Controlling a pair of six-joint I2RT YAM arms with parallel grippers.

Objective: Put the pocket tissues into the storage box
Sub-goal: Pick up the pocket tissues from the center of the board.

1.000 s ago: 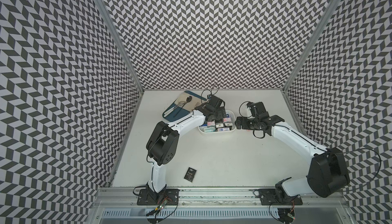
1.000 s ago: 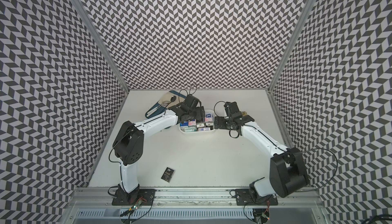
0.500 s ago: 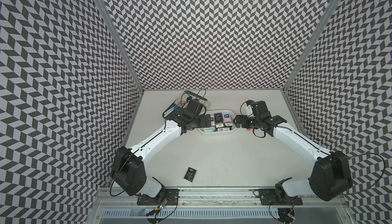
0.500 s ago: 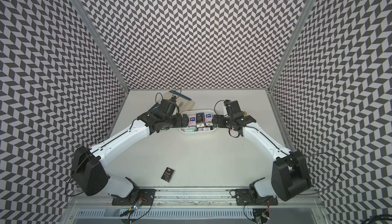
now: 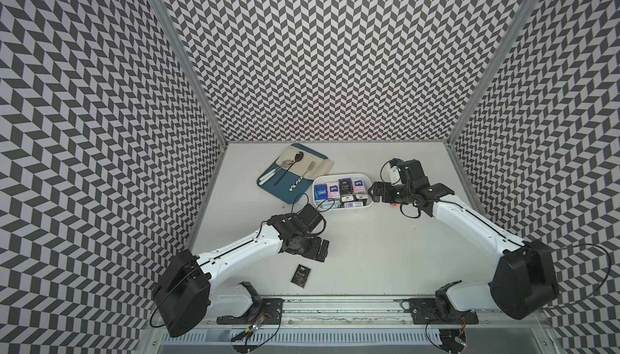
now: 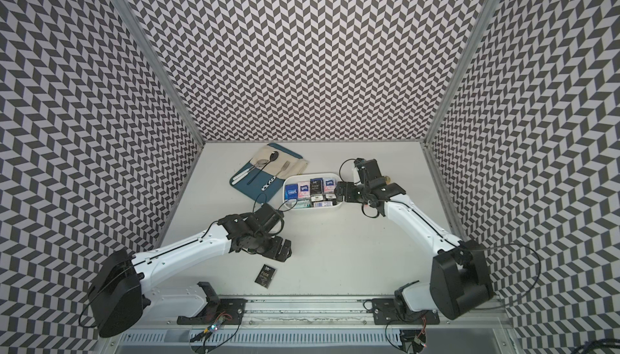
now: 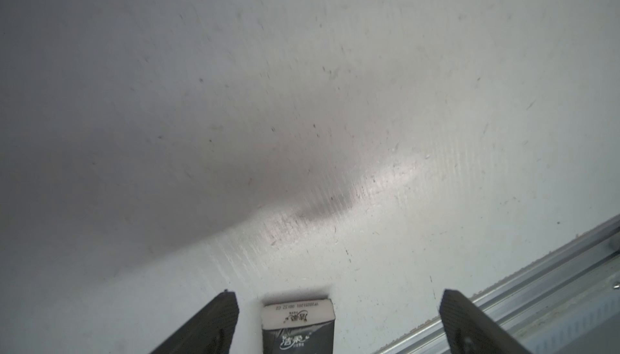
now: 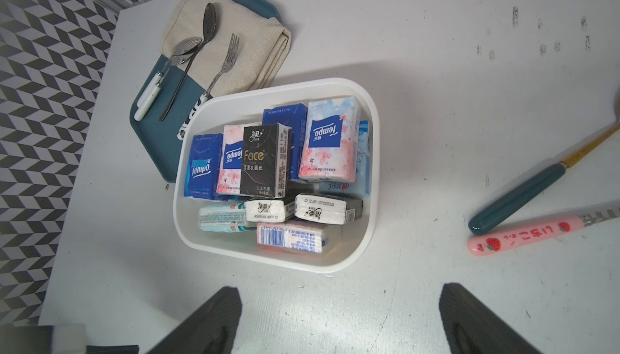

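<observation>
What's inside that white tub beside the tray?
The storage box holds pocket tissues: a blue Tempo pack, pink Tempo packs and a black Face pack on top. Packets beneath are partly covered, so their number cannot be seen.

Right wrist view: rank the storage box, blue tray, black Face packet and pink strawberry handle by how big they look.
1. storage box
2. blue tray, though the cloth and box hide part of it
3. Face packet and pink strawberry handle: too close to rank; the handle is longer, the packet broader.
</observation>
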